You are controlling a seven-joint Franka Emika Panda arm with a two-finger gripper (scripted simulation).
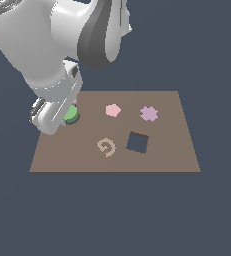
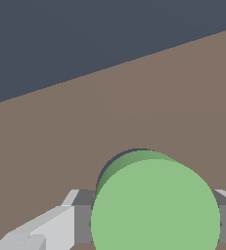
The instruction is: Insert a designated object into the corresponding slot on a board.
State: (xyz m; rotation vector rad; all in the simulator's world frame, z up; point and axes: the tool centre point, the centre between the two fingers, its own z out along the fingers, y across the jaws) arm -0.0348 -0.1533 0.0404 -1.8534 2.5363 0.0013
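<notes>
The green disc [image 1: 70,113] sits at the board's [image 1: 162,160] left side in the exterior view, mostly hidden by my arm. A dark sliver of the round hole [image 1: 74,121] shows just under it. In the wrist view the disc [image 2: 153,210] is between my two grey fingers [image 2: 80,219], and a dark crescent of the hole [image 2: 106,169] shows along its edge. My gripper [image 1: 67,116] is shut on the disc, right over the hole. I cannot tell how deep the disc sits in it.
On the brown board lie a pink pentagon [image 1: 113,110], a mauve star-like piece [image 1: 148,113], a tan spiral shape [image 1: 106,147] and a dark square hole [image 1: 137,142]. The arm's big links hang over the board's left rear corner.
</notes>
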